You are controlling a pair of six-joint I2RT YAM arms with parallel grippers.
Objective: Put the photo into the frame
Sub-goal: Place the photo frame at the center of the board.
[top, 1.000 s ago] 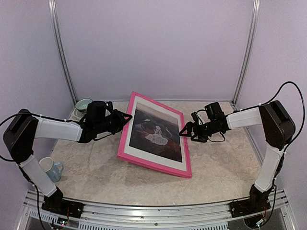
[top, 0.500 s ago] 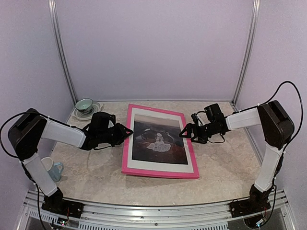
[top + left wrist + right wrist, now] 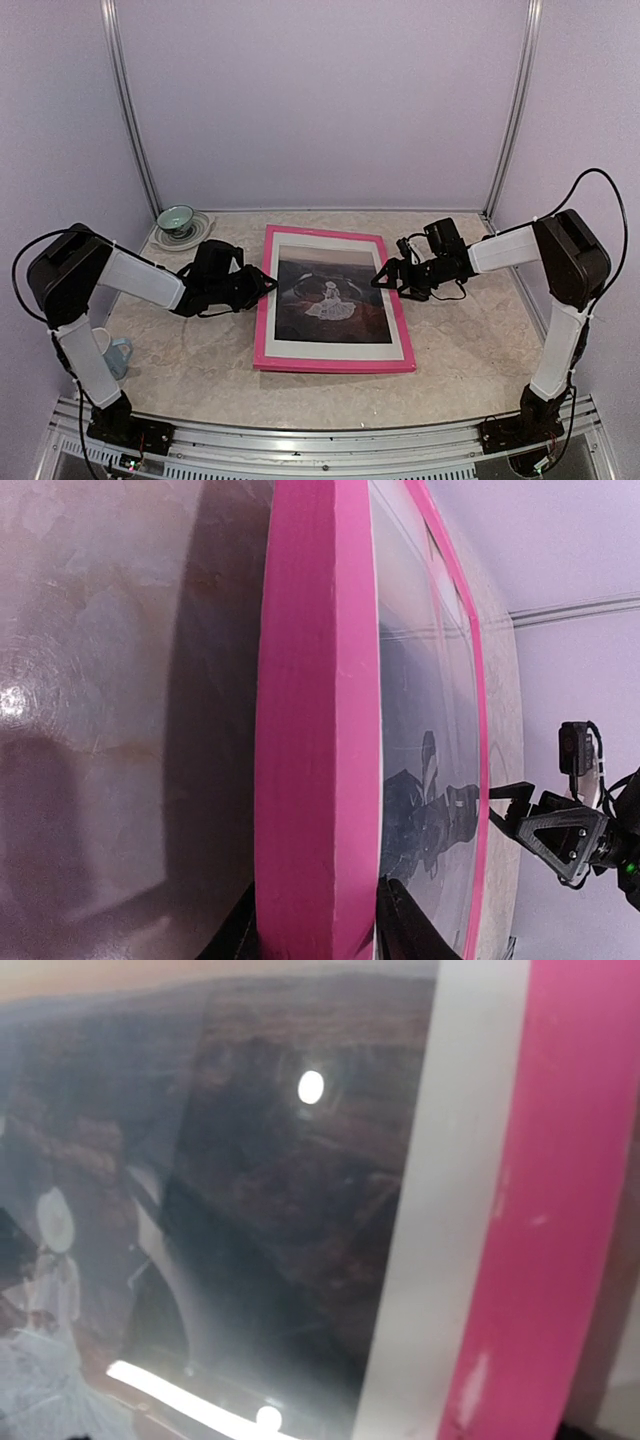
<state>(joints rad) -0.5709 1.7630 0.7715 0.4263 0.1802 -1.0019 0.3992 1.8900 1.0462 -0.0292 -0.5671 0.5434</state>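
Observation:
The frame [image 3: 335, 357] lies flat on the table with its pink face up. Behind its glass sit the dark photo [image 3: 330, 298] with the pale figure and a white mat. My left gripper [image 3: 268, 285] is low at the left rail. In the left wrist view that pink rail [image 3: 315, 730] runs between my fingers [image 3: 408, 932], which stand close on either side, slightly apart from it. My right gripper [image 3: 381, 277] is open over the top of the right rail. The right wrist view shows the photo [image 3: 250, 1210], mat [image 3: 450, 1210] and rail [image 3: 560, 1210], but no fingers.
A teal bowl on a saucer [image 3: 177, 218] stands at the back left corner. A pale blue mug [image 3: 113, 350] sits by the left arm's lower link. Walls close in the table on three sides.
The frame's left side, held up a second ago, has come down so the frame lies flat. My left gripper sank with it and its jaws widened. The right gripper hardly moved.

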